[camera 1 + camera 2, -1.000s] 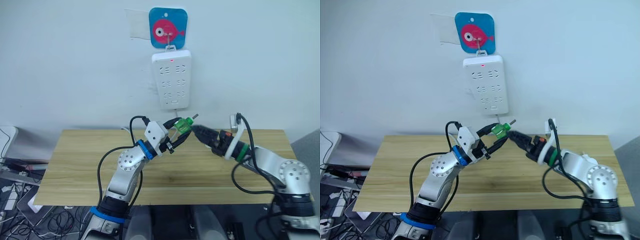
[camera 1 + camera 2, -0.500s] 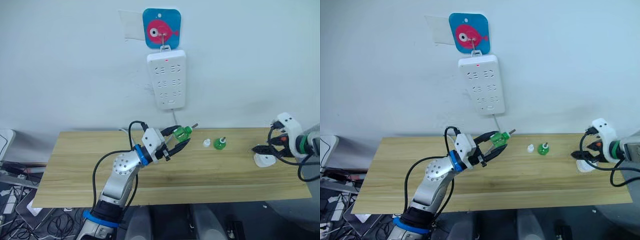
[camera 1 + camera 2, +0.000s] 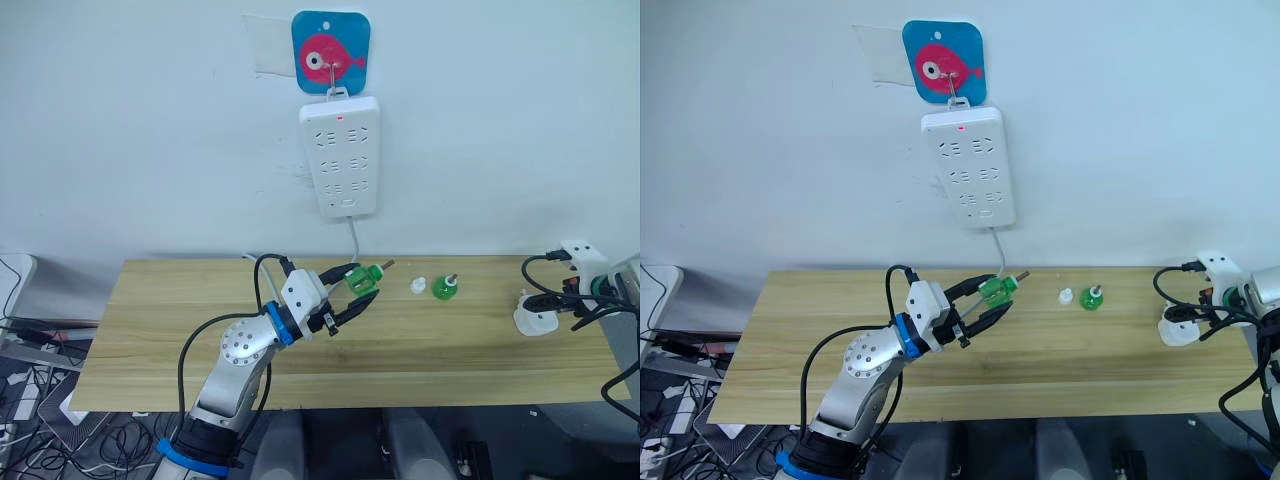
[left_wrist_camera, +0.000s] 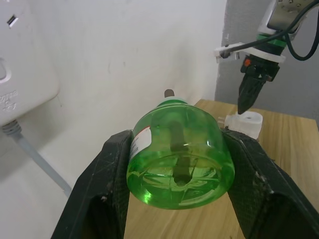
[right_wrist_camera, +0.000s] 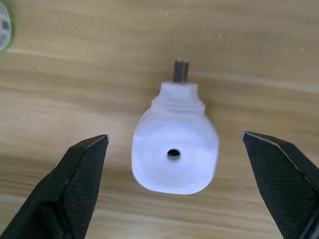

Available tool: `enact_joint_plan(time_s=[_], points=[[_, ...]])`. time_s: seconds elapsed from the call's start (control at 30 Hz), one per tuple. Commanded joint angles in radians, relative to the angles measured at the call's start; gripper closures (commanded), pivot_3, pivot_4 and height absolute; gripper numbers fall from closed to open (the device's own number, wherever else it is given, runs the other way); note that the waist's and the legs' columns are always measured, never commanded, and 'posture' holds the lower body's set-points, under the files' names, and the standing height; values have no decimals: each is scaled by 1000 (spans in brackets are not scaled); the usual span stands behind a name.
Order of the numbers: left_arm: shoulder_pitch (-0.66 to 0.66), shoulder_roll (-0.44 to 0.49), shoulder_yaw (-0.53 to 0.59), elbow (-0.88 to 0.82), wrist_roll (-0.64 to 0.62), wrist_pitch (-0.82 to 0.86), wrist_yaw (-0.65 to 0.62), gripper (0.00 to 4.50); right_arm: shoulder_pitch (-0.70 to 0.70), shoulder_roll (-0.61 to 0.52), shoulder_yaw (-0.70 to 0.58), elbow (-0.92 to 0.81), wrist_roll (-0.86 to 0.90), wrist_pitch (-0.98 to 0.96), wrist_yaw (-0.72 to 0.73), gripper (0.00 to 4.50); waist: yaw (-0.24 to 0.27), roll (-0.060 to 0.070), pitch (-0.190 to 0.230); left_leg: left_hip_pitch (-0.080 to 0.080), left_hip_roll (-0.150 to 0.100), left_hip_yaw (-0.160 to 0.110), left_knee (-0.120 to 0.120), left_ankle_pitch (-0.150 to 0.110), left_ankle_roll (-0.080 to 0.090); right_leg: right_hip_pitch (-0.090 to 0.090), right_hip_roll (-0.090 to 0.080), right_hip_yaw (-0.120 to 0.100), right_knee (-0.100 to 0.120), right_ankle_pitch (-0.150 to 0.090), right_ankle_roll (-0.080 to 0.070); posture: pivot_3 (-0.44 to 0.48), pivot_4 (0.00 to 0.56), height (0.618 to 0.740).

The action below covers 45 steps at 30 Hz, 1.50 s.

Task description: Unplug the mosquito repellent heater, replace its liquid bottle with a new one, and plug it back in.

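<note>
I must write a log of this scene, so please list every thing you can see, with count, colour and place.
Table: one, light wood, below the wall.
Power strip: one, white, hanging on the wall.
Fish hook: one, blue and pink, above the power strip.
Heater: one, white, on the table's right end.
Green bottle: one, standing mid-table.
White cap: one, beside that bottle.
Held bottle: one, green, above the table.
Left gripper: black, shut on the held bottle.
Right gripper: black, open over the heater.
</note>
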Motion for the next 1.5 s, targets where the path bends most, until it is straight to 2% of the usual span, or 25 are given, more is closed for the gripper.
enact_joint_plan(time_s=[0.03,0.6,1.13,1.5], points=[[10,-5,-3,-61,-6,-2,10,2252,-1,-3,-36,20,-32,13,13,21,2,0,3,0,0,0,0,0,0,0,0,0,0,0,0,-28,309,740],[-5,16,9,-69,-14,29,5,2252,14,99,-96,171,-118,-119,34,21,6,1,24,0,0,0,0,0,0,0,0,0,0,0,0,-11,324,740],[6,31,4,-90,-19,44,2,2252,-17,132,-158,291,-178,-213,28,21,7,0,27,0,0,0,0,0,0,0,0,0,0,0,0,-12,328,740],[3,23,-7,-81,-13,43,-3,2252,-45,135,-144,323,-229,-253,42,21,8,1,30,0,0,0,-1,0,0,0,0,0,-1,0,0,-17,324,740]])
